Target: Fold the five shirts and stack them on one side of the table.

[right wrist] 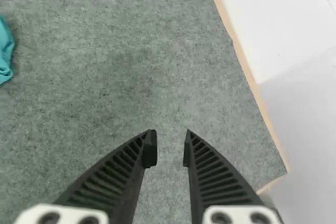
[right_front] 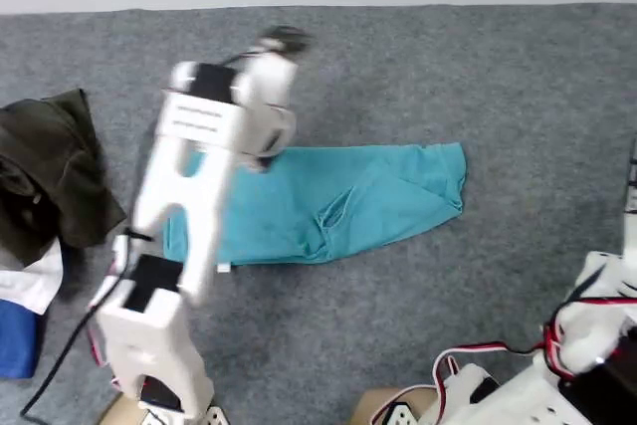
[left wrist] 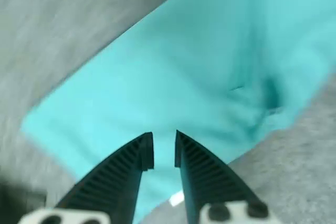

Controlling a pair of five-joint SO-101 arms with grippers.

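Note:
A teal shirt lies spread and partly folded on the grey mat in the middle of the table. My left arm reaches over its left part. The left gripper hovers above the teal shirt, open by a narrow gap with nothing between its fingers. At the table's left edge lies a pile with a dark olive shirt on top, a white shirt and a blue shirt under it. The right gripper hangs slightly open over bare mat, and a corner of the teal shirt lies far from it.
The right arm sits folded at the front right corner with its cables. The mat's edge and a wooden table rim run close beside the right gripper. Bare mat extends behind and to the right of the teal shirt.

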